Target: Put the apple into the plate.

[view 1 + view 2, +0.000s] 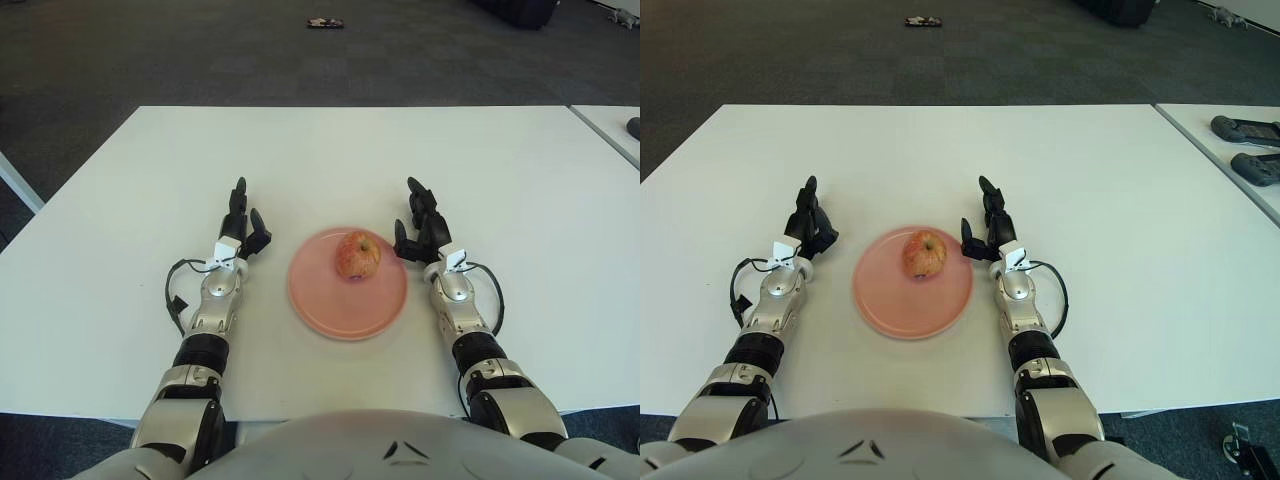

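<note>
We see the apple [357, 255] sitting in the pink plate [340, 310], toward the plate's far side and a little to the right of its middle, stem dimple facing up; the plate lies flat on the white table [320, 150], between our two arms; our right hand [420, 225] shows just beside the plate's right rim, at about the height of the apple, its dark fingers [415, 192] spread and pointing away from us, gripping nothing, and one finger reaches close to the rim, though we cannot tell whether it touches; our left hand [240, 225] shows to the left of the plate, apart from its rim, fingers likewise extended and loosely spread, holding nothing; both forearms stretch forward over the table from the near edge, each with a dark cable [172, 295] looping out beside the wrist; a second white table [1230, 150] stands to the right, separated from ours by a narrow gap, and two dark devices [1245, 128] lie on it, seen in the right eye view; beyond the far edge of our table the dark carpeted floor [200, 50] carries one small dark object [326, 21], too small for us to identify.
</note>
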You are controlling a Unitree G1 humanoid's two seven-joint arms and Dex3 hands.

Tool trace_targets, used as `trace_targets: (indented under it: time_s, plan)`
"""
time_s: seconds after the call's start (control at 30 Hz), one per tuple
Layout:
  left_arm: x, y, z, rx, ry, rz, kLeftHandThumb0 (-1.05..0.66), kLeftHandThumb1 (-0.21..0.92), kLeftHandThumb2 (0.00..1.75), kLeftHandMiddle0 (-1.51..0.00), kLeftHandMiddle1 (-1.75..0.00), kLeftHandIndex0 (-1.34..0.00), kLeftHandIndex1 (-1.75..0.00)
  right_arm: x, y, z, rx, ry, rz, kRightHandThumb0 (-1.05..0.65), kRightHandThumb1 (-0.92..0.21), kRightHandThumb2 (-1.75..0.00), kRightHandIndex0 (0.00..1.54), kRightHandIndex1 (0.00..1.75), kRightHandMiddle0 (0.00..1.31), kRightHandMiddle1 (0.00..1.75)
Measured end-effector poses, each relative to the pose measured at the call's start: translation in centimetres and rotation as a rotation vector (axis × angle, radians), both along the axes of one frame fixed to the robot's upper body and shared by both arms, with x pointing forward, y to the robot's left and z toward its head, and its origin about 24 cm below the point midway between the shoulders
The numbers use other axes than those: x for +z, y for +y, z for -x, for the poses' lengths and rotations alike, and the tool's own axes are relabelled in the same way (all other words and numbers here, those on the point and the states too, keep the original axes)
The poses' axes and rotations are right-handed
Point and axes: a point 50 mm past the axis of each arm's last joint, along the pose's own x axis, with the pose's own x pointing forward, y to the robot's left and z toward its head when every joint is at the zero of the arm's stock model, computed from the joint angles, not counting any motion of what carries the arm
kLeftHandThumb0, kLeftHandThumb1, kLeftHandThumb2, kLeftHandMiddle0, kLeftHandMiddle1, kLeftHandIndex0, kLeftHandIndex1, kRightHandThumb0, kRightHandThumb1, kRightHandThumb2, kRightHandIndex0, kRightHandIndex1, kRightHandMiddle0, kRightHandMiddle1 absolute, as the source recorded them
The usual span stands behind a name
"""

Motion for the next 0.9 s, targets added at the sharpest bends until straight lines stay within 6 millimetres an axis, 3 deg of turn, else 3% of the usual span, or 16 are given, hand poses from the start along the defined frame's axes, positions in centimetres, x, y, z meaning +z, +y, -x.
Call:
trace_targets:
  time_s: [0.43,0.9]
  plan:
    - [0.10,-0.26,0.11,0.001,-0.004,0.004,-0.95,0.92,1.13,0.00,0.00,0.00,0.00,0.02,-0.11,-0.07,0.017,0.017,-0.014,-0.40,-0.51,-1.35,0.00,0.00,0.00,0.19]
    - [0.14,-0.49,0.22,-0.002,-0.007,0.001,-0.97,0.92,1.15,0.00,0.00,0.00,0.00,0.06,-0.28,-0.05,0.022,0.016,-0.040,-0.46,-0.69,-1.15,0.01,0.00,0.00,0.18]
